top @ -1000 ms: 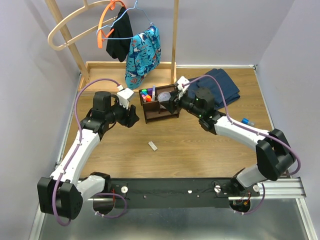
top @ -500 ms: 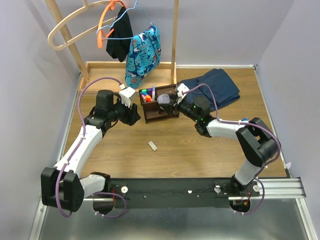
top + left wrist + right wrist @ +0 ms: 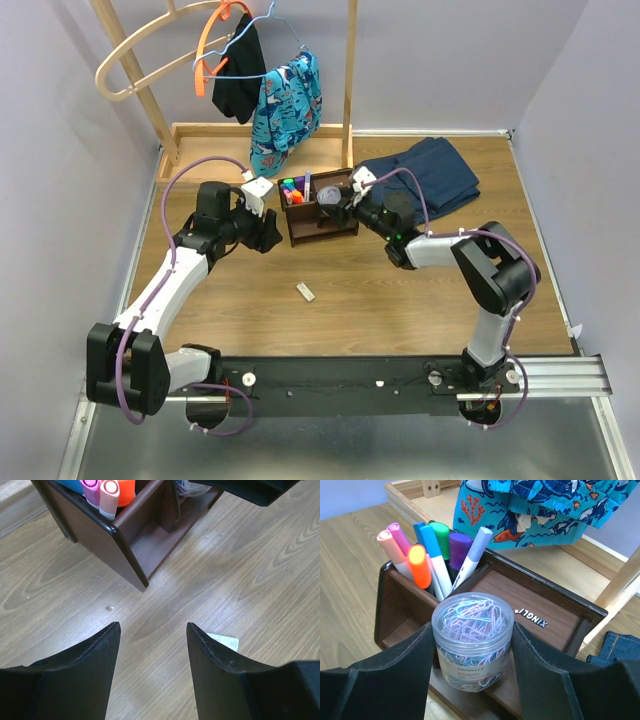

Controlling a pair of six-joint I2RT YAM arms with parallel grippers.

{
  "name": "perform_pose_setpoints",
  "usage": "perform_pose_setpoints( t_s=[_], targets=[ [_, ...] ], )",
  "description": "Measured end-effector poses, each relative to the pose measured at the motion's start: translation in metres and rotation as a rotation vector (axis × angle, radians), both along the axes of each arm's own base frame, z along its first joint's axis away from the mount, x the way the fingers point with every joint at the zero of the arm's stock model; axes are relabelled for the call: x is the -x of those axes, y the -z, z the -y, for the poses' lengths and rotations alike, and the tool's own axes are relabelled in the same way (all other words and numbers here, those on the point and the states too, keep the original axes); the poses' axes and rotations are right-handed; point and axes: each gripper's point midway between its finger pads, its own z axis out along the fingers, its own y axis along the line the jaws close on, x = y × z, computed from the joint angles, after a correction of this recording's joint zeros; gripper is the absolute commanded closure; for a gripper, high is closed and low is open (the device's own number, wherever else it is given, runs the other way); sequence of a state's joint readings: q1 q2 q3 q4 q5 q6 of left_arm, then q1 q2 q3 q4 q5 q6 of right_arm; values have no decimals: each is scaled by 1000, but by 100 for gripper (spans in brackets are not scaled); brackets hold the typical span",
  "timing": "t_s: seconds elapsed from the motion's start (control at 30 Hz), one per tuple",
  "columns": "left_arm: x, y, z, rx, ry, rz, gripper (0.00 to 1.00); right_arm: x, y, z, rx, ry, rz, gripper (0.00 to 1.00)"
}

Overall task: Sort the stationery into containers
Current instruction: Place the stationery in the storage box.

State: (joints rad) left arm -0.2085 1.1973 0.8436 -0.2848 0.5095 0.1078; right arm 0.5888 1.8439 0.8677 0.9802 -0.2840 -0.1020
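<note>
Right wrist view: the right tool (image 3: 472, 635) is clamped on a clear round plastic tub (image 3: 472, 652). One smooth black finger presses on each side of its wall. The tub is packed with pastel paper clips and its flat lid is on. It sits over the front of a dark brown wooden organiser (image 3: 555, 612) with glossy, rounded edges. Whether its base touches the wood cannot be told. At 10 o'clock from the tub, fat markers (image 3: 432, 550) with orange, pink, green, purple and blue caps stand upright in one tall compartment.

From the top camera, the left tool (image 3: 152, 627) is at 9 o'clock of the organiser, with its fingers spread apart and nothing between them. It is over the bare wood-grain counter (image 3: 260, 555), near the organiser's corner. A small white oblong eraser (image 3: 305, 291) lies flat on the counter at 6 o'clock of the organiser, well apart from it. Folded blue jeans (image 3: 440, 175) lie at 2 o'clock.
</note>
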Motion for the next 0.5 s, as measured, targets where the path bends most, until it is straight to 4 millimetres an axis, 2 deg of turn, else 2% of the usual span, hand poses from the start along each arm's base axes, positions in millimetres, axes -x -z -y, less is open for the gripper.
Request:
perform_pose_setpoints(
  t_s=[0.13, 0.3, 0.5],
  targets=[
    [0, 0, 0, 0, 0, 0, 35, -7, 0, -2, -6, 2, 8, 49],
    [0, 0, 0, -1, 0, 0, 35, -11, 1, -7, -16, -5, 12, 34],
    [1, 3, 0, -1, 0, -3, 36, -11, 1, -8, -22, -6, 7, 28]
  ],
)
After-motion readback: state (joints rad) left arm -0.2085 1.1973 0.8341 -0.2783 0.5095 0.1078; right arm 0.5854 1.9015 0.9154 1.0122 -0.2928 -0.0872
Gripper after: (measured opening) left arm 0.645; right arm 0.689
